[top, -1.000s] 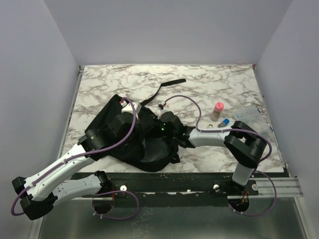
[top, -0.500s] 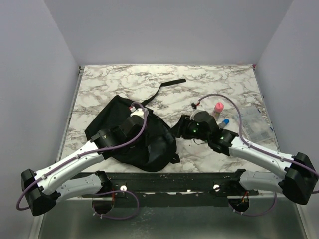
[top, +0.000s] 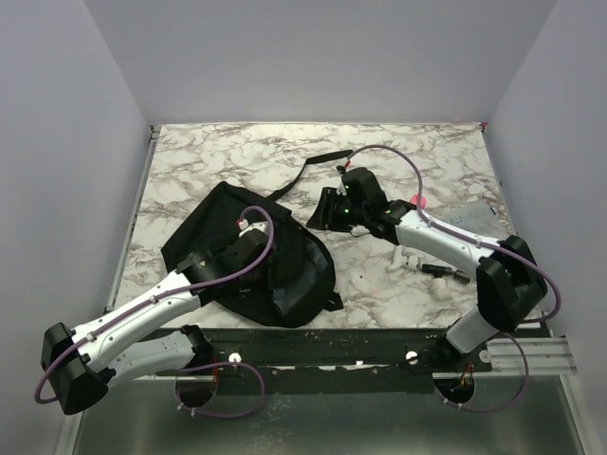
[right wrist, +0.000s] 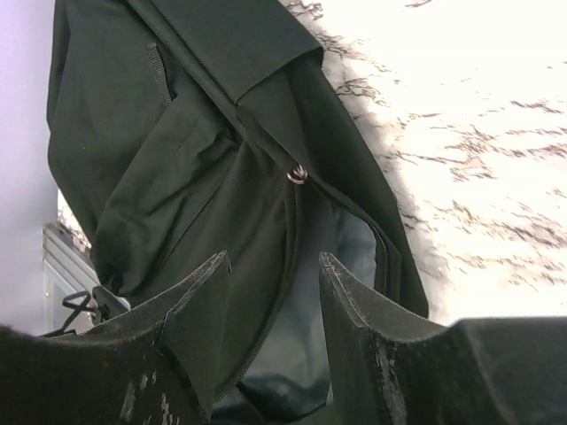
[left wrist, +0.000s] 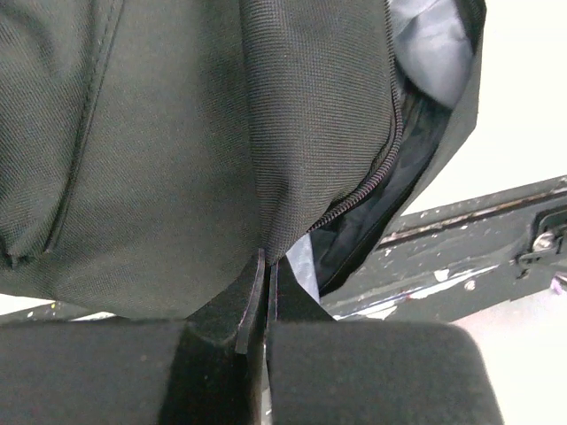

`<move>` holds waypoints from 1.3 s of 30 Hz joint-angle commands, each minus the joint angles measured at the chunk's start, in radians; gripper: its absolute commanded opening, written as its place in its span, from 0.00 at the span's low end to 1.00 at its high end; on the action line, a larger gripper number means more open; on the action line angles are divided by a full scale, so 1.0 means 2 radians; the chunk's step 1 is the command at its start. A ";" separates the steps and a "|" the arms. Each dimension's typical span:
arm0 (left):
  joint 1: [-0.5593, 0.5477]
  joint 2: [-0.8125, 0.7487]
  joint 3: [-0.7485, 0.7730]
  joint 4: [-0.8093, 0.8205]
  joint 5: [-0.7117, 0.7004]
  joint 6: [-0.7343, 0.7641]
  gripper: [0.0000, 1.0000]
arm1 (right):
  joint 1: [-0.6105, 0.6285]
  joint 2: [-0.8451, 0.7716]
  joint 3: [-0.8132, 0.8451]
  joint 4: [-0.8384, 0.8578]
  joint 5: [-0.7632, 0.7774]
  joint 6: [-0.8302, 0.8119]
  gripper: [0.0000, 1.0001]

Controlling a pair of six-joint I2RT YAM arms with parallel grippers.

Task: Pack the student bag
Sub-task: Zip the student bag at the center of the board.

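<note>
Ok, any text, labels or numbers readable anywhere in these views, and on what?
No readable text in any view.
The student bag: plain black fabric, no label or logo showing.
The pink item and small white items on the marble table: too small to read.

The bag [top: 294, 275] took up the worktop's [top: 209, 156] near-left centre, and its strap [top: 327, 156] ran toward the far edge. The right arm [top: 441, 237] crossed the right half beside small items [top: 410, 258]. The far edge and far-left corner gave open passage.
</note>
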 commanded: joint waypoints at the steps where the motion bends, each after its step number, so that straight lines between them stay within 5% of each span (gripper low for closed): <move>1: 0.002 0.024 -0.004 -0.046 0.042 -0.003 0.00 | -0.001 0.055 0.049 -0.009 -0.057 -0.029 0.48; 6: 0.002 0.042 0.006 -0.041 0.043 0.001 0.00 | 0.008 0.090 0.070 0.013 -0.056 -0.072 0.47; 13: 0.002 0.043 0.014 -0.036 0.043 0.009 0.00 | 0.045 0.154 0.156 -0.042 0.064 -0.182 0.45; 29: 0.002 0.043 0.010 -0.030 0.043 0.010 0.00 | 0.082 0.241 0.254 -0.090 0.139 -0.232 0.31; 39: 0.002 0.037 0.005 -0.026 0.044 0.009 0.00 | 0.098 0.257 0.266 -0.103 0.207 -0.234 0.31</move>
